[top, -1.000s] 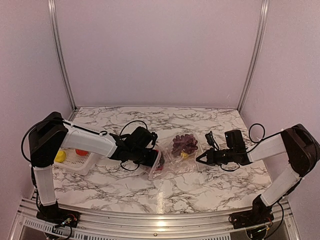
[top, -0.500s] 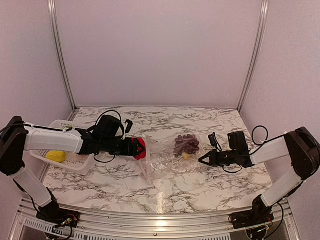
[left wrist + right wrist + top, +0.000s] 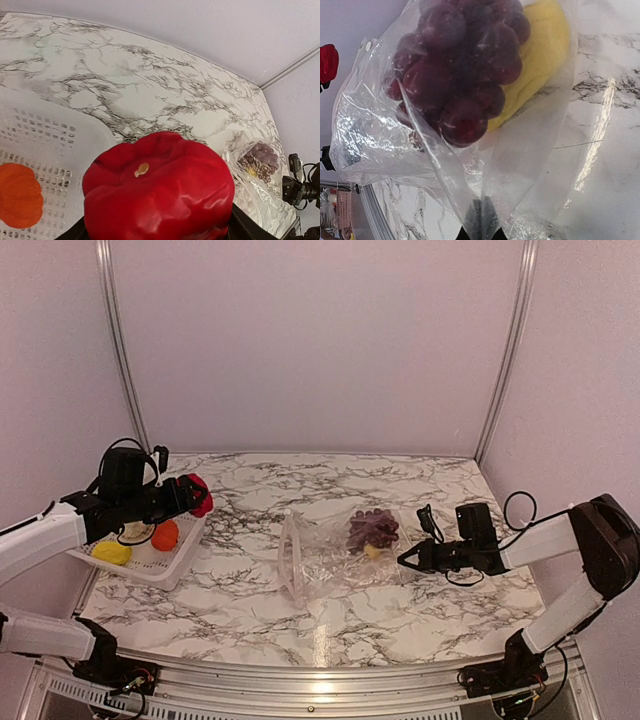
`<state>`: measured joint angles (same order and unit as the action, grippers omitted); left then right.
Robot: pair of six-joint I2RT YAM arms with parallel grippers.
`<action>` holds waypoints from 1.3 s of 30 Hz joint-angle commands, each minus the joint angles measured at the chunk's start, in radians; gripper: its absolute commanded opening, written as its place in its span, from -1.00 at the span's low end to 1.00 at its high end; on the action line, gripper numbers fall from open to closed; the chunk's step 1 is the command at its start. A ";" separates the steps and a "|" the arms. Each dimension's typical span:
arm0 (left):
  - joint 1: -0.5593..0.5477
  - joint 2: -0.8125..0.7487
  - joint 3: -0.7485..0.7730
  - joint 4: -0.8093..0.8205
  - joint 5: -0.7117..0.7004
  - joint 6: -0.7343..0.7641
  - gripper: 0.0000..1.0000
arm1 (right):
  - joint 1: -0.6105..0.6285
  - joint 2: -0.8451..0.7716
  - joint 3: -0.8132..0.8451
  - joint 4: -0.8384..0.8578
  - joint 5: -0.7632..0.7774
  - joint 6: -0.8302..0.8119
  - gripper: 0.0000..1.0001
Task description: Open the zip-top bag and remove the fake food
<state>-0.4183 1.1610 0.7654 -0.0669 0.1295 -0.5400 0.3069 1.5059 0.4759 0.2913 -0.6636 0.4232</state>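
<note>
The clear zip-top bag (image 3: 325,562) lies mid-table with its mouth gaping toward the left. Inside it are a dark purple grape bunch (image 3: 370,528) (image 3: 460,75) and a yellow piece (image 3: 372,551) (image 3: 540,60). My right gripper (image 3: 405,559) (image 3: 480,222) is shut on the bag's right end, pinching the plastic. Over the right rim of the white mesh basket (image 3: 150,567), my left gripper (image 3: 193,496) is shut on a red pepper-like piece of fake food (image 3: 198,494) (image 3: 160,185), which fills the left wrist view.
An orange piece (image 3: 165,535) (image 3: 20,200) and a yellow piece (image 3: 111,553) lie in the basket (image 3: 45,135) at the table's left edge. Metal frame posts stand at the back corners. A rail runs along the near edge.
My left arm pulled the red piece out of the bag's mouth and swung it left to above the basket. The right gripper kept its hold on the bag.
</note>
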 commanded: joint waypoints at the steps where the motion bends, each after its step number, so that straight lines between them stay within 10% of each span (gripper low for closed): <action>1: 0.145 -0.108 -0.062 -0.188 -0.069 -0.034 -0.06 | -0.010 -0.006 0.001 0.021 0.006 0.009 -1.00; 17: 0.352 -0.258 -0.234 -0.314 -0.120 -0.157 0.18 | -0.009 0.023 0.017 0.028 -0.020 -0.001 -1.00; 29: 0.357 -0.247 -0.177 -0.333 -0.091 -0.090 0.97 | -0.009 0.023 0.017 0.029 -0.030 0.002 -1.00; 39: 0.258 -0.260 -0.083 -0.281 0.010 0.042 0.98 | -0.008 0.018 0.009 0.030 -0.036 0.007 -1.00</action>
<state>-0.0887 0.8913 0.6209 -0.3656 0.0822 -0.5884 0.3046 1.5211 0.4759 0.2996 -0.6880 0.4229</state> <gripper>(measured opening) 0.989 0.002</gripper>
